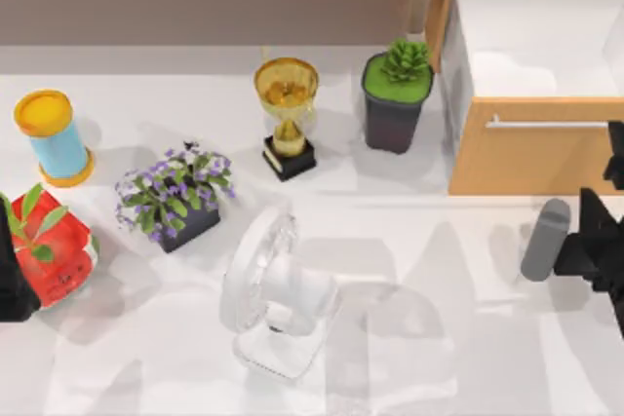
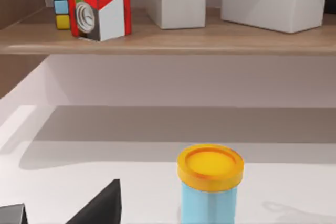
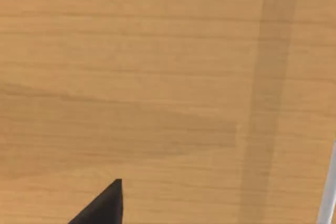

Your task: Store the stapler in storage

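The stapler (image 1: 544, 239), a grey rounded bar, is at the table's right side, just in front of the storage. The storage (image 1: 526, 158) is a light-wood drawer pulled open, with a thin silver handle (image 1: 546, 124) and a white inside. My right gripper (image 1: 593, 241) is right beside the stapler, on its right; I cannot tell whether they touch. The right wrist view faces the drawer's wood front (image 3: 157, 77) from close up, with the handle (image 3: 328, 192) at the edge. My left gripper (image 1: 12, 280) is parked at the table's left edge, open (image 2: 65, 208) with nothing in it.
A white fan (image 1: 273, 294) lies in the middle front. Behind it stand a gold trophy (image 1: 287, 114), a potted succulent (image 1: 397, 94) and a purple flower pot (image 1: 174, 192). At the left are a blue can with a yellow lid (image 1: 54, 138) and a red pot (image 1: 54, 245). A shelf (image 2: 168, 38) runs along the back.
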